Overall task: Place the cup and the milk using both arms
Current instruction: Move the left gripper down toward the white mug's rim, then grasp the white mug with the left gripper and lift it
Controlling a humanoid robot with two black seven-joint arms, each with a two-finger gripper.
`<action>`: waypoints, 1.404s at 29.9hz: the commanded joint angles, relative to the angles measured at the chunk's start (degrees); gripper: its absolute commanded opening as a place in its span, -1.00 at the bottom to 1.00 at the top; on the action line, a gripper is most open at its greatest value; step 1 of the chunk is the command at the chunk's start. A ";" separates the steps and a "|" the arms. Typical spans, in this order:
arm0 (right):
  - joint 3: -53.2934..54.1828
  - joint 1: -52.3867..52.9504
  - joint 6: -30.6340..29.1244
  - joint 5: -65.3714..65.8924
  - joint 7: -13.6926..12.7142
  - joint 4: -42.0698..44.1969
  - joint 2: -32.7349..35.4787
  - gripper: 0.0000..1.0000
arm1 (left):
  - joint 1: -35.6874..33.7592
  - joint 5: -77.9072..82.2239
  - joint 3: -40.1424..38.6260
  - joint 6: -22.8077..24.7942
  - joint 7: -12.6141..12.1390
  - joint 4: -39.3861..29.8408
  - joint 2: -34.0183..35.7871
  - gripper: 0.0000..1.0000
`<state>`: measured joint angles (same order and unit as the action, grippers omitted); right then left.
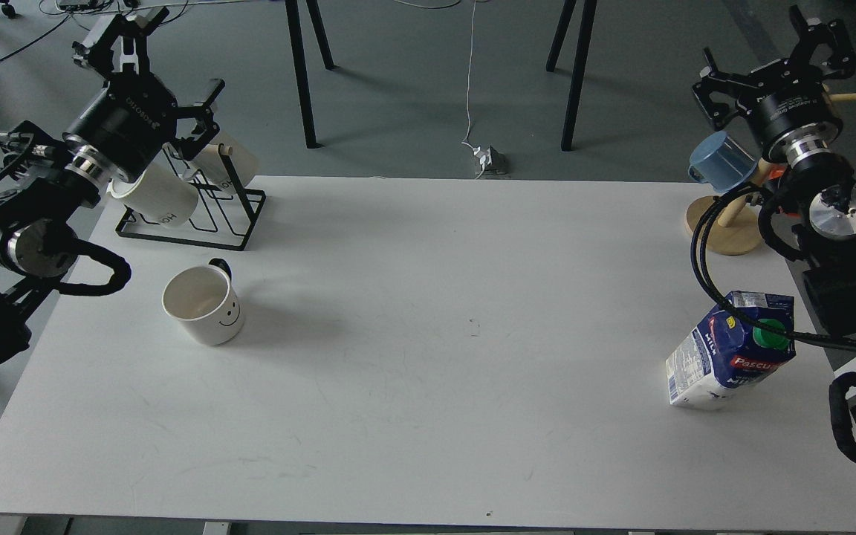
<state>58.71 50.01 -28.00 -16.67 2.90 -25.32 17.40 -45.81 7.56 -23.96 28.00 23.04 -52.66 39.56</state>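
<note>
White ceramic, the cup (203, 305) stands upright on the table (428, 416), well below the left gripper (122, 37), mouth up, its black handle turned to the far side and its smiley face to the near right. That gripper hangs raised over the black wire rack (198, 219) of cream mugs (164, 197), fingers spread, holding nothing. The milk (729, 353) stands well below the right gripper (818, 33) near the table's right edge — long axis vertical, green cap up and to the right. The right gripper's fingers are parted — nothing is seen in them.
</note>
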 commanded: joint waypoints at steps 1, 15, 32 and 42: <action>0.00 -0.18 0.00 0.06 -0.09 0.01 0.27 0.99 | 1.68 12.80 0.76 0.00 0.17 -7.09 7.80 0.97; 0.09 -2.29 0.00 -0.03 -0.09 -0.43 0.53 0.99 | 6.87 59.82 0.85 -6.89 0.43 -5.00 17.22 0.87; 0.18 -2.55 0.00 0.06 -0.18 -2.63 2.55 0.99 | 7.66 87.16 2.16 -17.36 -0.54 6.42 2.46 0.75; 0.27 -3.52 0.00 0.06 -0.09 -2.63 2.55 0.99 | 8.01 98.61 2.25 -20.44 -1.06 10.82 -1.68 0.67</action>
<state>58.96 46.69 -28.00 -16.61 2.72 -27.95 19.95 -37.87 105.53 -21.80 7.71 22.49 -42.42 38.20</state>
